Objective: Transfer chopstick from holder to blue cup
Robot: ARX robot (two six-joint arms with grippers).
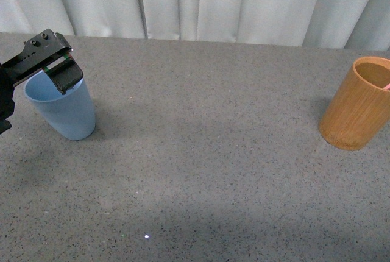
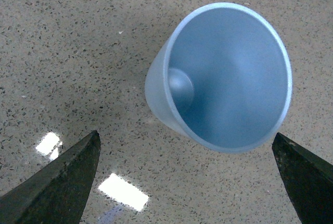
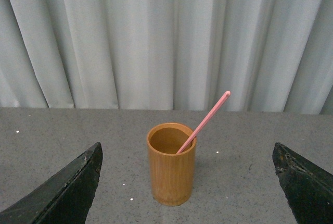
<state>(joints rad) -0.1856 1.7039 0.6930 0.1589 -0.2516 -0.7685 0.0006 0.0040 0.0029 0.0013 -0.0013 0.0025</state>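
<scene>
The table point(image 1: 201, 152) is presenting a grey, finely speckled, stone-look surface, running unbroken from the near edge to the far edge; a soft shadow is lying across its near part; in the left wrist view bright patches of reflected light are showing on it. A pale pleated curtain point(image 1: 244, 0) is hanging along the whole far side, closing off the room behind the table.

The blue cup point(image 1: 67, 116) is standing upright at the left of the table; the holder point(image 1: 356, 113) is standing upright at the far right, well apart from it and partly cut by the picture's edge. The chopstick point(image 3: 205, 120) is resting inside the holder, leaning against its rim, with its rounded upper end sticking out well above it; in the front view only a sliver of pink is showing at the holder's rim.

The left gripper point(image 2: 186, 135) is hovering over the blue cup's rim; its fingers point(image 2: 57, 182) are spread wide and grasping nothing; whether they are touching the cup cannot be told. The cup's inner bottom is showing between them.

The right gripper point(image 3: 187, 146) is facing the holder from the near side, well apart from it; its fingers point(image 3: 62, 193) are likewise spread wide and grasping nothing.
</scene>
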